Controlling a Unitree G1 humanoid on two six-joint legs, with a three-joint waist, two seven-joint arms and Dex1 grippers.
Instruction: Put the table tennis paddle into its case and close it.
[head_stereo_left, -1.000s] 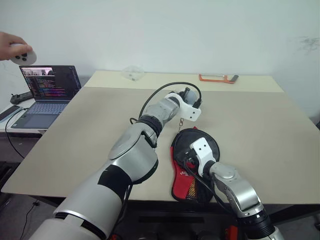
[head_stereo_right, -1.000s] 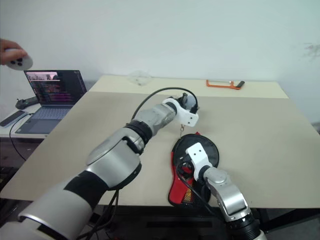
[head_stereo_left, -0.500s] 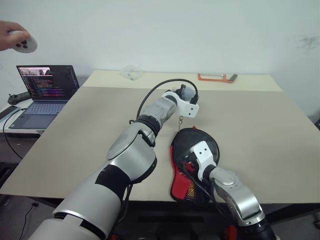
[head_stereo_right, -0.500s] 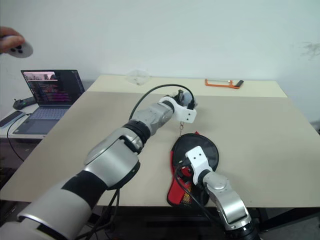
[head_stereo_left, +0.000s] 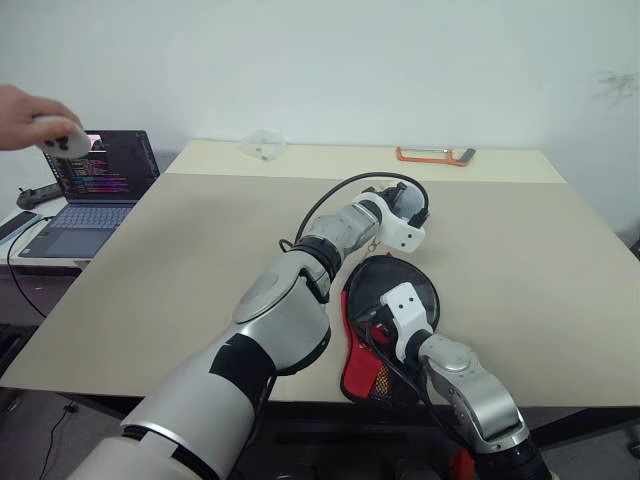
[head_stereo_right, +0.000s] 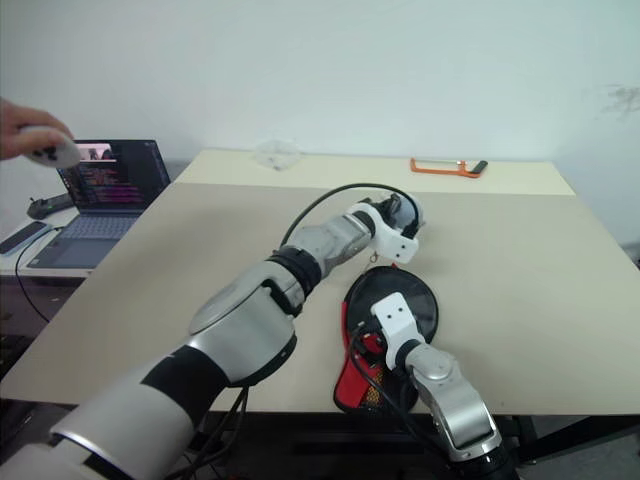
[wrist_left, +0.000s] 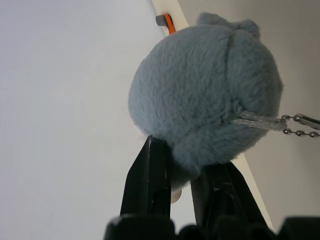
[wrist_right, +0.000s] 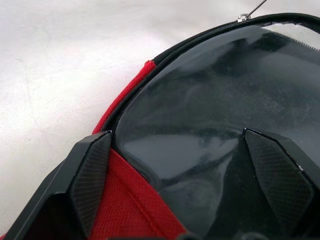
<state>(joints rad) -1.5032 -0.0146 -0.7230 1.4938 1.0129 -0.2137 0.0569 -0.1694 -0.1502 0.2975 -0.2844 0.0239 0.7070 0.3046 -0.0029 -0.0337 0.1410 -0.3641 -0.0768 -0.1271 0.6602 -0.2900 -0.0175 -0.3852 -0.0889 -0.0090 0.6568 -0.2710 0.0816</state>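
Note:
The case lies flat near the table's front edge, round black part away from me and red mesh part toward me. My left gripper is shut on a grey plush ball with a small chain hanging off it, just above the case's far rim. The left gripper points right and slightly down. My right gripper is open, its fingers spread over the case's glossy black face beside the zip line. The table tennis paddle is hidden.
An open laptop sits on a side table at the left, with a person's hand holding a small white controller above it. An orange-handled tool and a clear plastic item lie at the table's far edge.
My left gripper has carried the plush ball to the right, from left of the case's far rim to right over it. The person's hand has dropped lower. The right arm has kept still.

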